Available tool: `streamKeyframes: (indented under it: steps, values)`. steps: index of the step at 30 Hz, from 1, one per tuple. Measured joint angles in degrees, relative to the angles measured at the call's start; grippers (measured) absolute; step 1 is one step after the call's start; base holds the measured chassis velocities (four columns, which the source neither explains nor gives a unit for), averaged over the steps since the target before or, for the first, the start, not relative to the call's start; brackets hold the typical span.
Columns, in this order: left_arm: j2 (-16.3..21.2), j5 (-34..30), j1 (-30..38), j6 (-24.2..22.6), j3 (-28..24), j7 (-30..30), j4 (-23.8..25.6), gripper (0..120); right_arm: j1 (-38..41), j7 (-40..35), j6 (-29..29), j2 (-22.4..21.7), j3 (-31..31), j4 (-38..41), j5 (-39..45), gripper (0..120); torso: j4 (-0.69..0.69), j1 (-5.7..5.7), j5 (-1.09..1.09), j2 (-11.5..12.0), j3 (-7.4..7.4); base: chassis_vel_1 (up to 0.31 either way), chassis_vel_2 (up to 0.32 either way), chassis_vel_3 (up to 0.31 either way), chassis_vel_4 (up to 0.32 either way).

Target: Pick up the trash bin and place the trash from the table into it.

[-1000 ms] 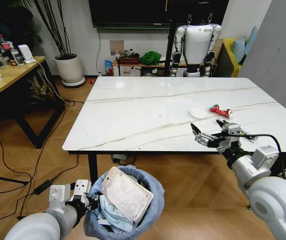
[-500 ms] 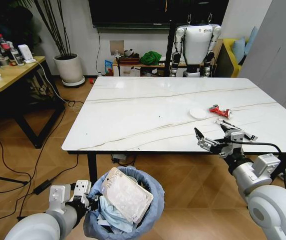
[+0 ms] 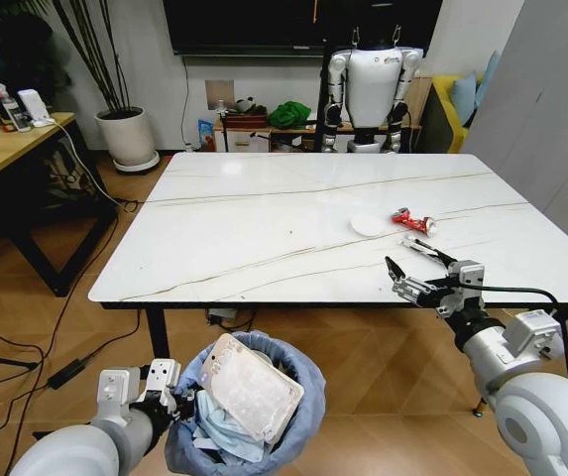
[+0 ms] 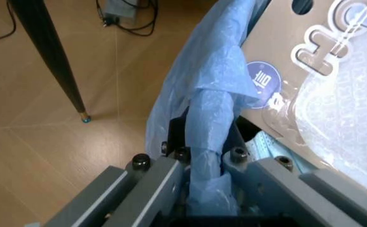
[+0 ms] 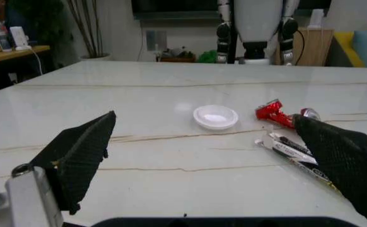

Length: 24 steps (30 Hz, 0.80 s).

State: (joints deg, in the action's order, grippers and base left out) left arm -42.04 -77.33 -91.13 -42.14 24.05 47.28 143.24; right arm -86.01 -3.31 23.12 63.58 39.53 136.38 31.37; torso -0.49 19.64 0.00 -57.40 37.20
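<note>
Holding the trash bin [image 3: 249,412] low beside the bench [image 3: 264,228], my left claw [image 3: 176,395] pinches its blue-lined rim. My right claw [image 3: 420,275] hovers spread over the bench's near edge, close to the black-white packet [image 3: 424,249], crushed red can [image 3: 410,219] and round lid [image 3: 367,225].

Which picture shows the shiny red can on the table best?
The right wrist view: the red can lies close and plain on the table, between the round lid and the long packet. The head view shows the can too, but small and far off. The left wrist view looks at the trash bin instead.
</note>
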Motion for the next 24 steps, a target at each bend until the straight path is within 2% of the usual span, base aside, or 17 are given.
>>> streamKeyframes:
  steps: [24]
  values:
    - [0.3, 0.0, -0.2, 0.0, 0.1, 0.1, 0.0, 0, -0.1, 0.3, -0.1, -1.0, 0.0, -0.6, 0.3, 100, 0.00, -0.01, 0.01, 0.0, 0.00, -0.085, -0.089, 0.086, 0.087]
